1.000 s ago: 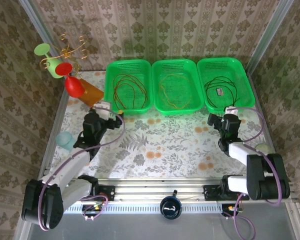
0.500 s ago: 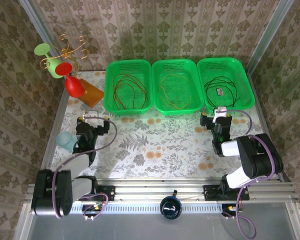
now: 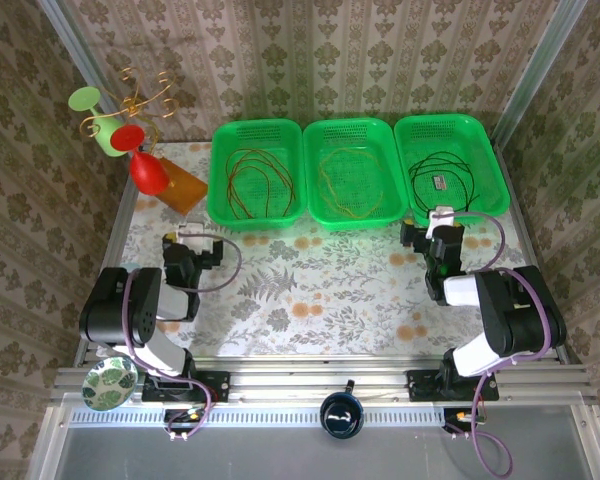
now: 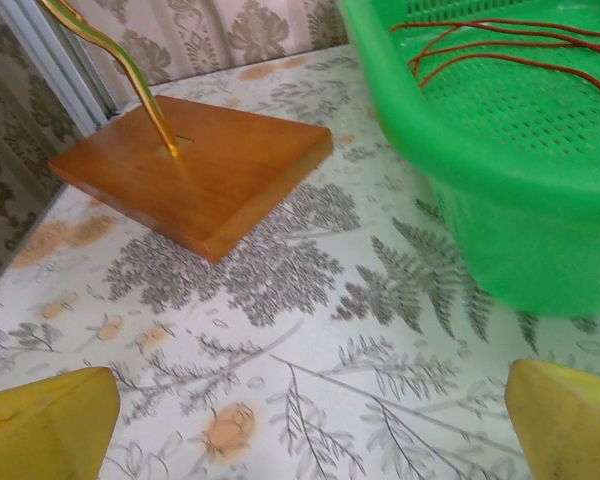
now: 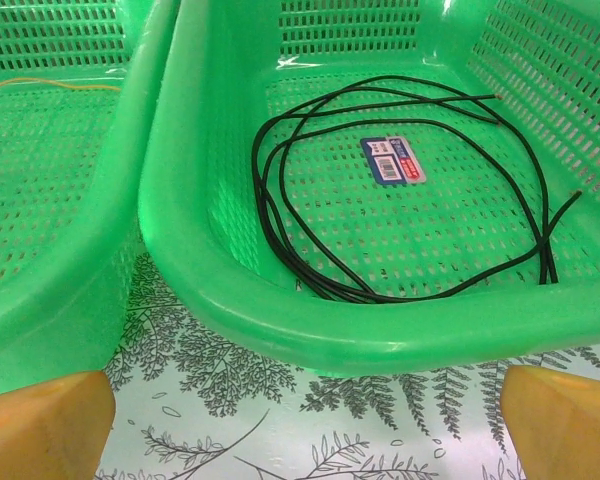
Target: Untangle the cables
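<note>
Apparently sorted, the cables [image 3: 258, 182] lie by colour in the middle basket [image 3: 355, 222] and its neighbours, so left pincer [image 3: 193, 238] and right pincer [image 3: 432, 222] gape empty.

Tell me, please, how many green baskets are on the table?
3, in a row at the far edge: left basket holds reddish cables, middle basket a yellow cable, right basket a black cable.

In the left wrist view, the green basket [image 4: 500, 200] and its red cable [image 4: 520, 60] run off the right edge, and the gold stem [image 4: 145, 95] runs off the top. In the right wrist view, the sticker [image 5: 392, 160] inside the black cable [image 5: 263, 190] loop is too small to read.
</note>
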